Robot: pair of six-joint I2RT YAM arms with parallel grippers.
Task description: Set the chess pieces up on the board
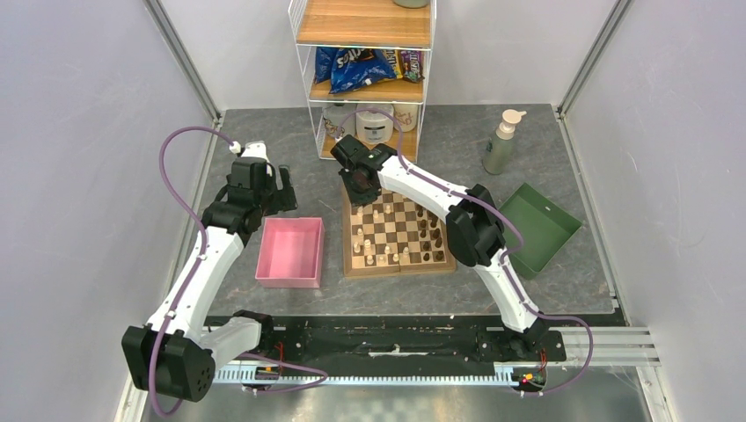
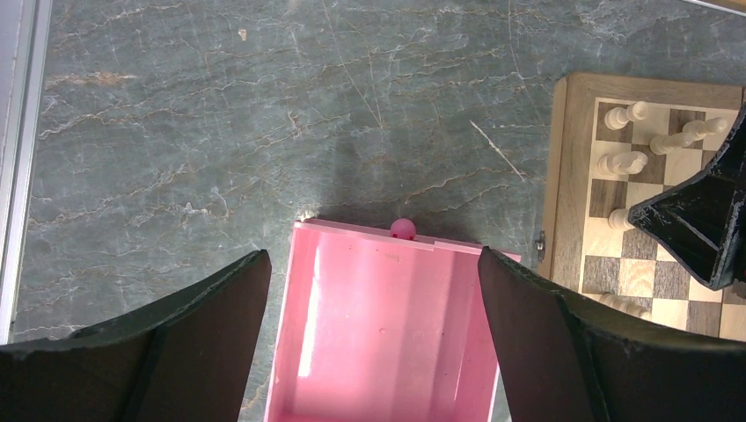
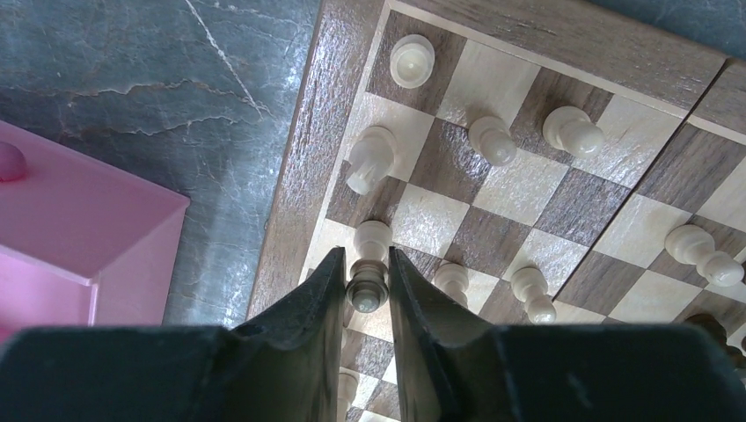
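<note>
Top external view: the board [image 1: 396, 269] lies mid-table between the pink tray [image 1: 288, 281] and the green tray [image 1: 541, 229]. Cream chess pieces [image 1: 367, 239] stand along its left side and dark pieces [image 1: 433, 239] along its right. Several are out of rank, so the setup is judged part done. The right gripper [image 1: 361, 188] is down over the board's far left corner. The left gripper [image 1: 283, 188] hangs apart, beyond the pink tray. A wire shelf rack [image 1: 365, 70] and a pump bottle [image 1: 503, 141] stand at the rear, uninvolved. Left wrist view: the left gripper's fingers [image 2: 202, 334] are spread wide and hold nothing. They hang over the pink tray, whose visible inside shows no pieces. The board's border and a few cream pieces show at the right edge. Right wrist view: the right gripper's jaws stand narrow about a cream piece [image 3: 367, 288] near the board's left border, with the pads [image 3: 330, 290] against its head on either side as far as can be seen. Whether its base is off the square is hidden. A neighbouring cream piece [image 3: 372, 237] stands just beyond it, and others are near. Step in hand, as judged: pick this piece and seat it on its home square. Recommended practice is to keep the pinch centred on the head and lift straight up until clear of the neighbours before traversing. Lower it squarely onto the centre of the square and release only once the base is seated. Risk: the small turned piece may twist or slip in the pads, or the fingers may clip the adjacent piece.
</note>
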